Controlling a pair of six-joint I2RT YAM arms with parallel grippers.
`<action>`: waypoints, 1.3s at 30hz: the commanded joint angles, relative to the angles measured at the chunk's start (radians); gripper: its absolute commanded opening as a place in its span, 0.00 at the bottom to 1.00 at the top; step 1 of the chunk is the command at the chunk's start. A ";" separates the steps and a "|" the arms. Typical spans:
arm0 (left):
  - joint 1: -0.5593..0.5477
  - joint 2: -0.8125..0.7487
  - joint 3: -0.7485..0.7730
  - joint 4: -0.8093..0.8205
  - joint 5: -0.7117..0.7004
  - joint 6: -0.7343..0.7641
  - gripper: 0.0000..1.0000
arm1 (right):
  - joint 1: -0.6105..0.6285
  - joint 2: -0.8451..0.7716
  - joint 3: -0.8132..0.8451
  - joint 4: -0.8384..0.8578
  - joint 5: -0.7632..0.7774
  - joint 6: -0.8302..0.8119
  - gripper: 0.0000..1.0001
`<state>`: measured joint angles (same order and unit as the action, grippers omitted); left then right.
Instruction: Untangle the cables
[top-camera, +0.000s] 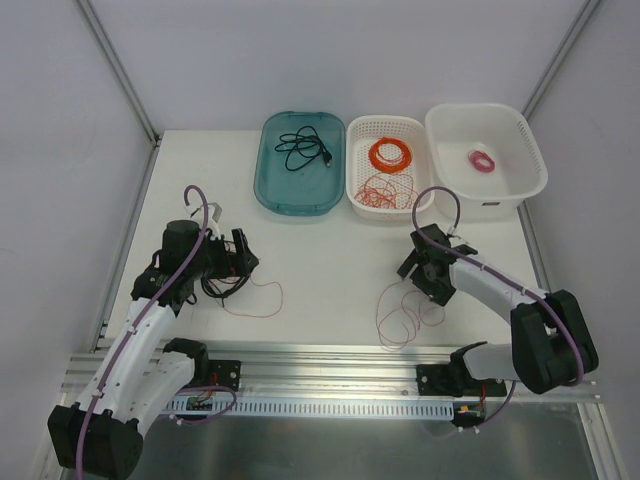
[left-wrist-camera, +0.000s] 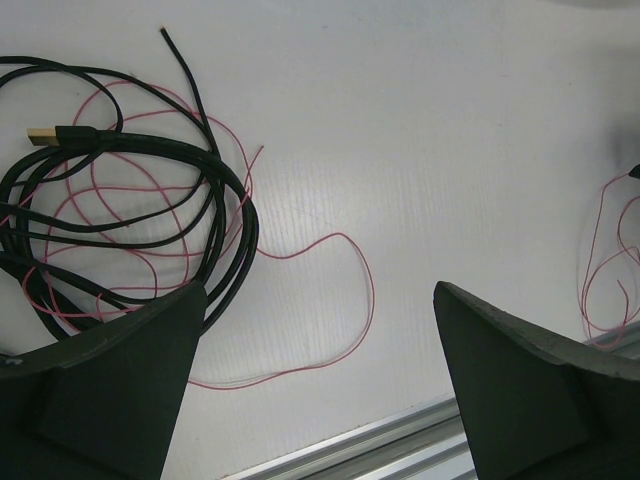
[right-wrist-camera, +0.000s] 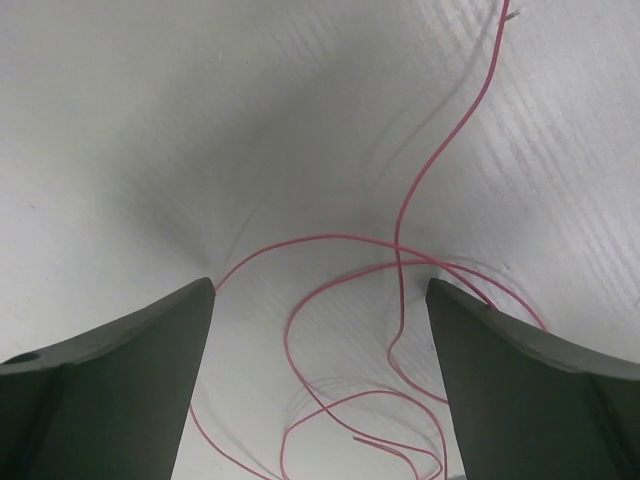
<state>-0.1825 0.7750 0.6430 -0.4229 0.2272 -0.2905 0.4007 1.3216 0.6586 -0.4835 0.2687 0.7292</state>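
Looks half done: one wire free, one snarl left.
Your left gripper (left-wrist-camera: 320, 290) gapes over cord (left-wrist-camera: 247, 225) and pink wire (left-wrist-camera: 340, 236), snarled near-left of the tray (top-camera: 300, 192); your right gripper (right-wrist-camera: 320, 283) gapes, empty, over the red wire (right-wrist-camera: 399, 230), near-right.

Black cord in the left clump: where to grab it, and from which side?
Take the black cord by its free tail, which sticks out of the coil over bare table, its tip clear of the pink wire. Come straight down with the open left gripper, jaws across the strand.
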 joint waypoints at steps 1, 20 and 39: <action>0.002 -0.002 0.000 0.032 0.021 0.027 0.98 | -0.002 0.059 -0.001 0.039 0.015 0.075 0.91; 0.002 -0.006 -0.003 0.032 0.023 0.027 0.98 | 0.000 0.044 0.056 0.000 0.027 -0.031 0.01; 0.002 -0.002 -0.002 0.032 0.023 0.028 0.98 | -0.048 -0.216 0.728 -0.290 0.066 -0.508 0.01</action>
<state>-0.1825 0.7750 0.6422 -0.4229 0.2279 -0.2829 0.3798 1.1244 1.2346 -0.7166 0.3264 0.3435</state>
